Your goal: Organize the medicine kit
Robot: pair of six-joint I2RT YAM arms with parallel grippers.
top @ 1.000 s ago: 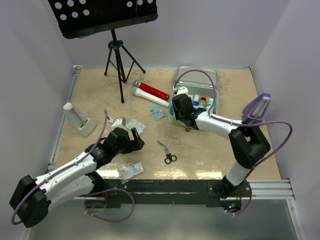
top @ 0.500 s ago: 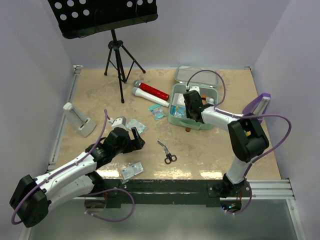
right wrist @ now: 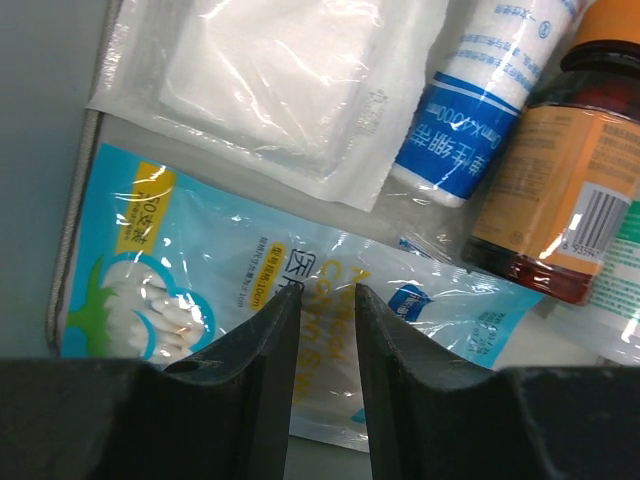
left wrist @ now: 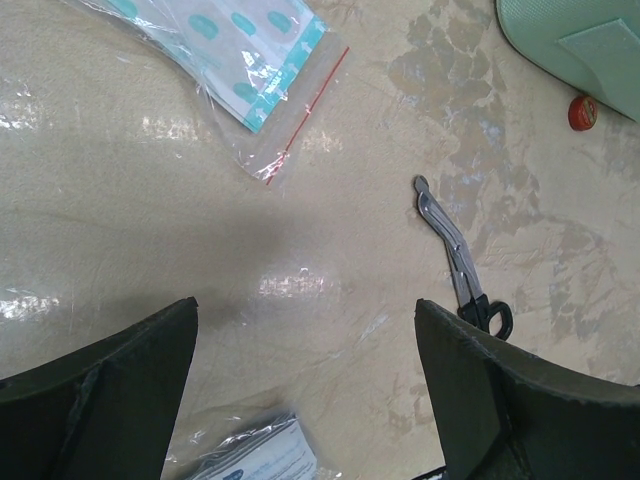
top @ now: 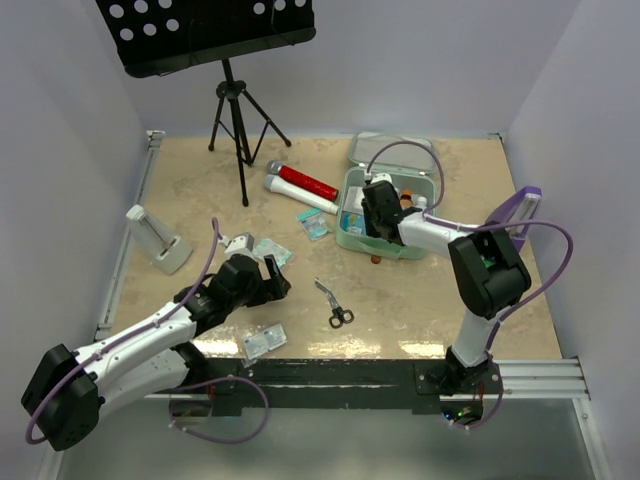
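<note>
Here right jaws, narrowly apart, hover inside the medicine kit (top: 350, 236); left jaws gape.

In the medicine kit (right wrist: 45, 110), "Cotton S…" and Chinese characters are printed on a blue pouch (right wrist: 140, 270); blue Chinese characters are borne by a white tube (right wrist: 490, 90).

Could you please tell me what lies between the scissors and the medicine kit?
A small orange cap, close by the medicine kit; the rest toward the scissors is bare table, clearest in the left wrist view.
</note>
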